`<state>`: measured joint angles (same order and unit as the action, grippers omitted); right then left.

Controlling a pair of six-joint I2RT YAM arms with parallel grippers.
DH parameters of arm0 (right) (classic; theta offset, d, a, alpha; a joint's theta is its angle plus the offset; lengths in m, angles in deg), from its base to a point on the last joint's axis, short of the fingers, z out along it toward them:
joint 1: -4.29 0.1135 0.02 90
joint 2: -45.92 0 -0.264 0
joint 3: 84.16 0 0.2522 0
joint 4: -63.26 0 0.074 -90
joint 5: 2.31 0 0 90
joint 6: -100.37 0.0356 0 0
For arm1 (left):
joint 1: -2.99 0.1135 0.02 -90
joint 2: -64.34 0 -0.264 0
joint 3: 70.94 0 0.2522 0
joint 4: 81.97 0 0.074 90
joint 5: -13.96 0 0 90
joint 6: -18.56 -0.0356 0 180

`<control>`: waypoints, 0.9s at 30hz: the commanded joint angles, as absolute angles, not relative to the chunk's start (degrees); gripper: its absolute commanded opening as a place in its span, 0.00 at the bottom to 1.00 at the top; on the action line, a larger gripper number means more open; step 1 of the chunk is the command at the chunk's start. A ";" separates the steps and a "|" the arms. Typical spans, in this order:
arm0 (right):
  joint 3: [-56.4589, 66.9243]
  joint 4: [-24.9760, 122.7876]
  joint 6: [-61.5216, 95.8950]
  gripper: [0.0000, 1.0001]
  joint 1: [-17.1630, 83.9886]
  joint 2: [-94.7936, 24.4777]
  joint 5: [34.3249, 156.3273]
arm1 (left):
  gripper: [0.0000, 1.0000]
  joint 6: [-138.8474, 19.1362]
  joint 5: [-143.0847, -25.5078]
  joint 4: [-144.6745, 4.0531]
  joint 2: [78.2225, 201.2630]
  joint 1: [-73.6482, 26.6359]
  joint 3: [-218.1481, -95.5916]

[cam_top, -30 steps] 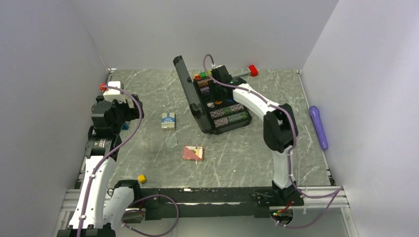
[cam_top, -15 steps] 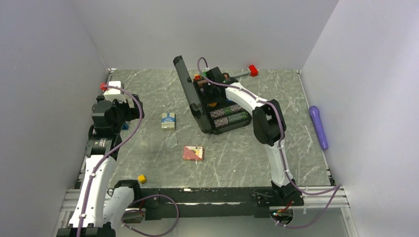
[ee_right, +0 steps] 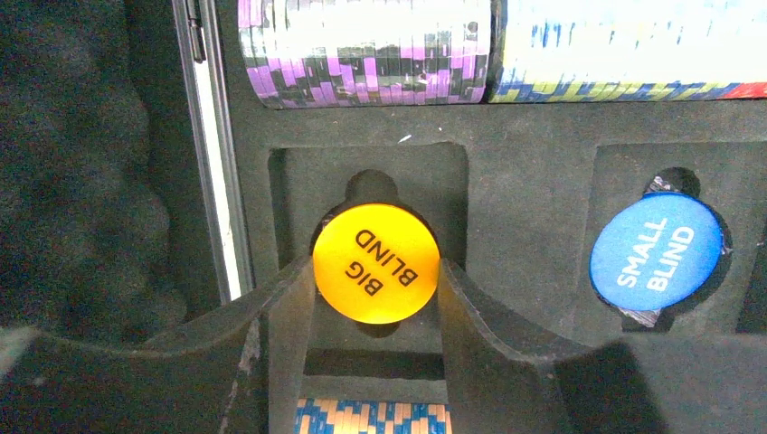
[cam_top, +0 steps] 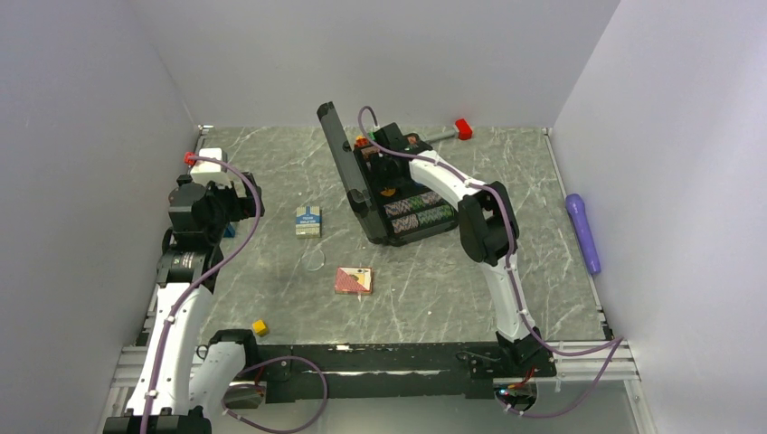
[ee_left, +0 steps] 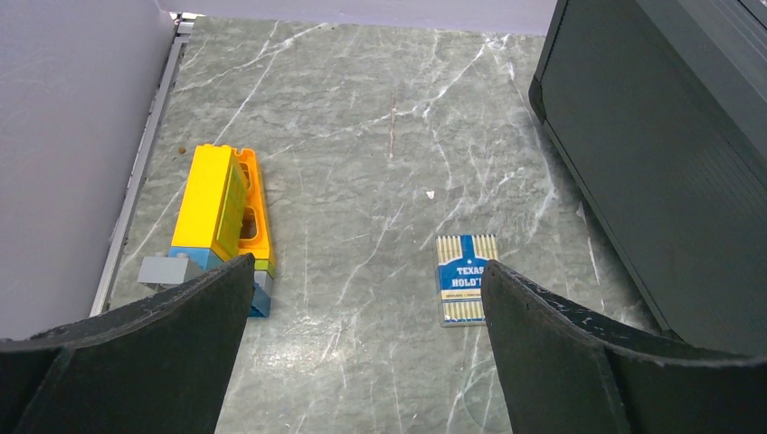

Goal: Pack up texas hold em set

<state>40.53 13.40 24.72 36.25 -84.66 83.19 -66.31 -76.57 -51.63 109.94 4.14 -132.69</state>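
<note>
Right gripper (ee_right: 375,276) pinches the orange Big Blind marker (ee_right: 376,253) by its rim, over its foam recess (ee_right: 398,167) in the open briefcase (cam_top: 336,145), with the blue marker (ee_right: 656,251) seated beside and chip rows (ee_right: 362,45) beyond. Light, stiff and slick, it likely wants this edge hold. Left gripper (ee_left: 368,271) stands wide above the counter (ee_left: 362,136), blue-white deck (ee_left: 464,289) ahead
</note>
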 commanded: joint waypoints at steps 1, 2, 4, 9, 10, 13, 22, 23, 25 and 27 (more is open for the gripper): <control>42.25 11.24 24.78 0.42 36.63 -87.36 82.69 | 0.99 -66.82 -76.21 -53.87 109.76 4.27 -132.80; 41.79 11.19 24.85 0.43 36.63 -87.26 82.60 | 0.99 -66.78 -76.23 -53.88 109.77 4.27 -132.86; 40.86 11.37 25.04 0.47 36.63 -86.87 82.63 | 0.99 -66.78 -76.28 -53.87 109.78 4.27 -132.86; 40.60 11.59 24.93 0.58 36.63 -86.18 83.05 | 0.99 -66.78 -76.22 -53.81 109.75 4.22 -132.81; 41.05 11.43 24.76 0.59 36.63 -86.14 83.10 | 0.99 -66.78 -76.21 -53.80 109.84 4.27 -132.86; 43.18 10.44 23.83 0.67 36.63 -86.32 83.37 | 0.99 -66.86 -76.22 -53.79 109.87 4.29 -132.78; 46.58 9.51 22.38 0.72 36.66 -84.60 82.82 | 0.99 -66.95 -76.21 -53.79 110.04 4.26 -132.78; 46.69 9.59 22.38 0.72 36.63 -84.08 82.70 | 0.99 -66.95 -76.21 -53.79 110.17 4.23 -132.82; 46.37 10.00 22.40 0.71 36.62 -82.76 82.82 | 0.99 -66.95 -76.22 -53.74 110.13 4.29 -132.78; 45.40 10.83 22.62 0.70 36.63 -81.08 83.17 | 0.99 -66.95 -76.21 -53.75 110.26 4.24 -132.78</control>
